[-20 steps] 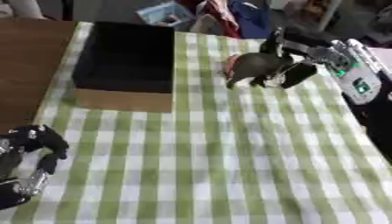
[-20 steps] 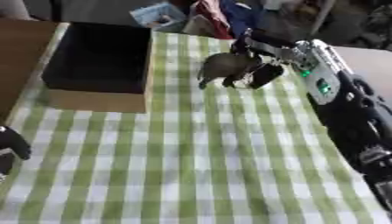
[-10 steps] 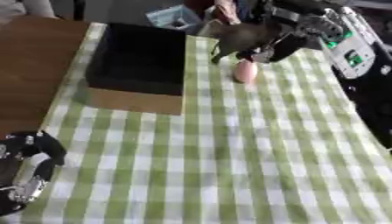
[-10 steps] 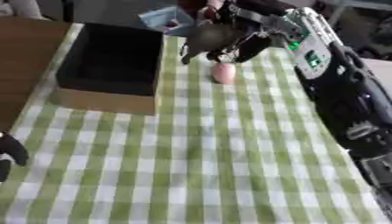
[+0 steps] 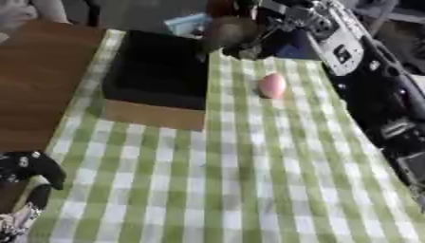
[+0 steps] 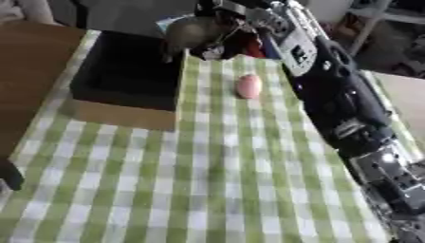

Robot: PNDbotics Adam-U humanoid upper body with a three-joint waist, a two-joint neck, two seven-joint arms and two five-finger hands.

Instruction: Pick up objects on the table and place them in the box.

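Note:
A black open box [image 5: 158, 71] with tan sides sits at the back left of the green checked tablecloth [image 5: 249, 180]. My right hand [image 5: 262, 35] is shut on a dull grey-brown rounded object [image 5: 226, 31], holding it above the box's far right edge. A pink egg-shaped object [image 5: 272, 85] lies on the cloth to the right of the box. At the lower left corner my left hand [image 5: 29, 173] hovers with its fingers curled and nothing in them.
Bare brown tabletop [image 5: 37, 90] lies left of the cloth. Blurred clutter, including something light blue [image 5: 189, 23], stands beyond the table's far edge. My right arm [image 6: 332, 95] runs down the right side of the view.
My right hand has carried the grey-brown object up and left, from over the pink object to the box's right edge. The pink object stays on the cloth. The camera has shifted.

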